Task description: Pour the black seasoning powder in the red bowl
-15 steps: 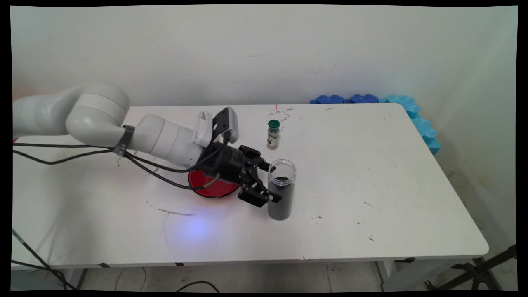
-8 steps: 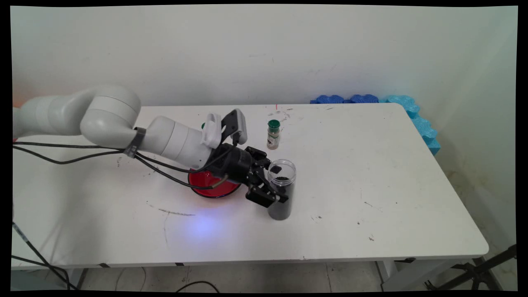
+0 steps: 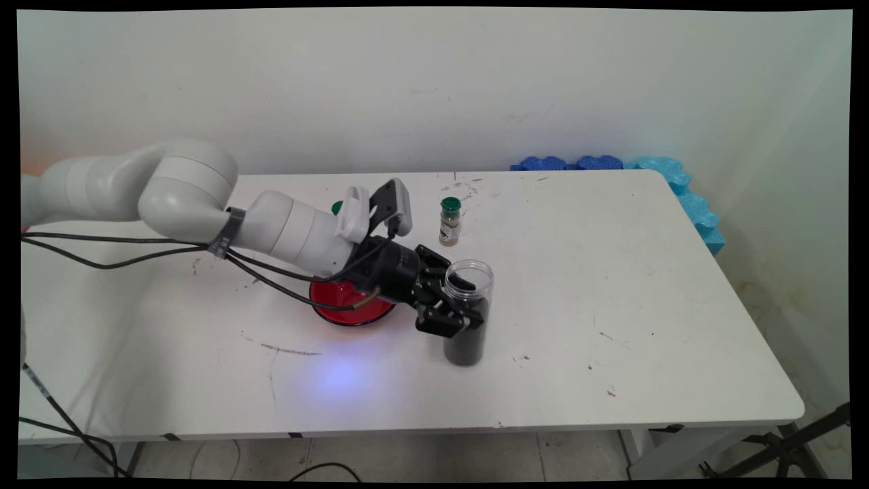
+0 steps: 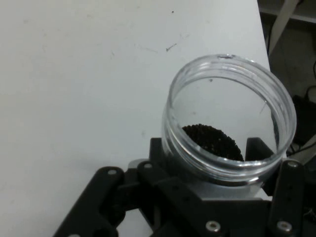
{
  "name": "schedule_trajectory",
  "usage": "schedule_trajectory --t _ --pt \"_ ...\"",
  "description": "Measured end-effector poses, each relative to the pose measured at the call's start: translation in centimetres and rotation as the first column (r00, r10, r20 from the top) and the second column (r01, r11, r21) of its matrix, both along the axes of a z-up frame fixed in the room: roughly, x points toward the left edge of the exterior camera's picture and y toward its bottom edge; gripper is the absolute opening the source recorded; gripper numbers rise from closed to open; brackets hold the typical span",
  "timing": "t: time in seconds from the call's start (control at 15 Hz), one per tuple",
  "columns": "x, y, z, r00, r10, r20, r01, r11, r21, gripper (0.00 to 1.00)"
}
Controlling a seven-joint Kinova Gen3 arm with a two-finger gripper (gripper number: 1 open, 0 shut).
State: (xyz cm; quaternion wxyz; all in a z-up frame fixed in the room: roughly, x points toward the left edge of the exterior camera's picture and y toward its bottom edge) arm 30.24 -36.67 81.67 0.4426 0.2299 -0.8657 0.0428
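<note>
Black two-finger gripper [image 3: 453,314] clamps the upright clear plastic jar of dark granules [image 3: 467,312] sideways, fingers straddling its wall.

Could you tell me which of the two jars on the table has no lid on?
The clear jar of black grains between the hand's fingers is open; the small spice jar behind it has a green cap.

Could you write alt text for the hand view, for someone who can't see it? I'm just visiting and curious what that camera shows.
A clear open jar holding dark grains sits between the two fingers of the black gripper, whose linkage rises from the bottom edge. Around it lies the white table, with its edge and some floor at the upper right.
</note>
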Motion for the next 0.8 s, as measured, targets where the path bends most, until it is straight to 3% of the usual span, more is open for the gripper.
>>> schedule_trajectory --t 0.27,0.8 --pt "1.7 0.4 2.0 1.0 -0.001 0.002 0.001 1.0 0.0 0.0" --pt "7.8 2.8 8.2 1.0 0.007 0.009 -0.007 1.0 0.018 0.0"
